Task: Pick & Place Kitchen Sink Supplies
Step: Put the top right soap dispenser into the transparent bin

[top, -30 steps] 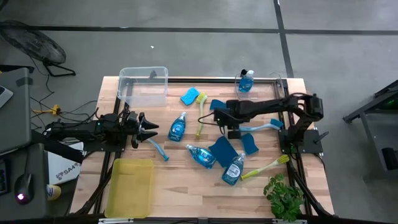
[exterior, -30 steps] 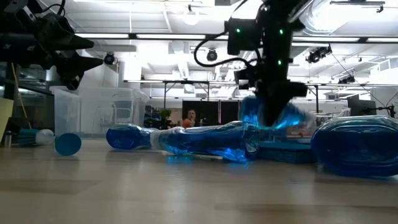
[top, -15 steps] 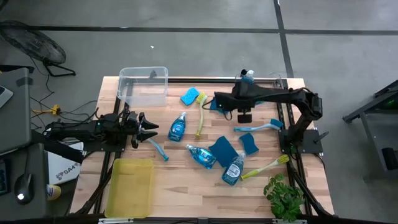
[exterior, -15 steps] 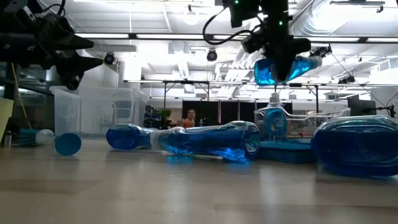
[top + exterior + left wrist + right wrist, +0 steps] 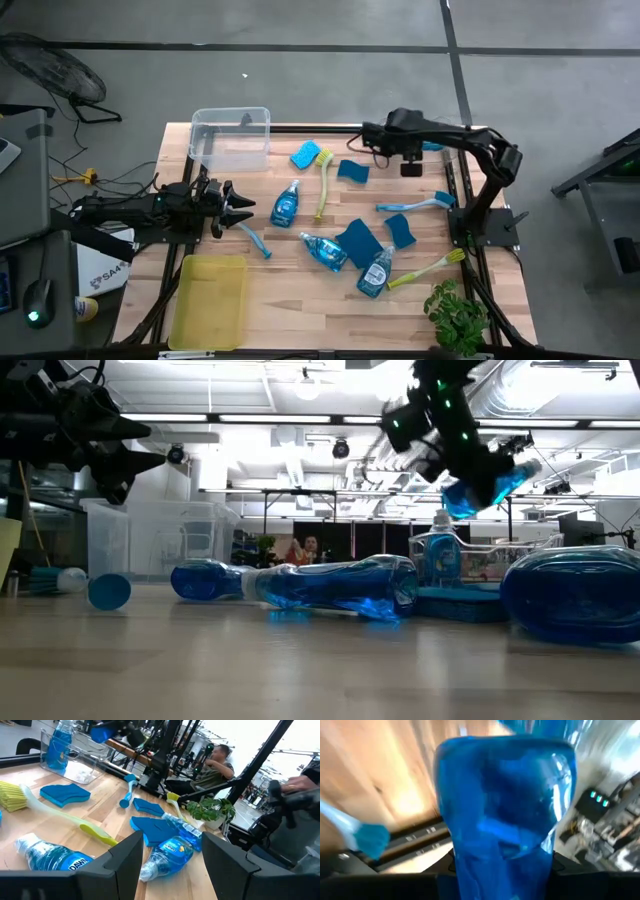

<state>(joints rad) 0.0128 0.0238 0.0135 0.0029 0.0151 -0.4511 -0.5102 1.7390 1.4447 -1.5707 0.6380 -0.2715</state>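
My right end effector (image 5: 470, 465) grasps a small clear bottle of blue dish soap (image 5: 490, 482), lifted above the far right corner of the wooden surface (image 5: 300, 300).
My left end effector (image 5: 232, 203) waits unclenched near the left edge.

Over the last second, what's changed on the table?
The right gripper, shut on a soap bottle, has lifted it off the table's middle and swung it toward the far right corner, above the clear bin where another bottle stands. The left gripper has stayed open over the left side; the other bottles, sponges and brushes haven't moved.
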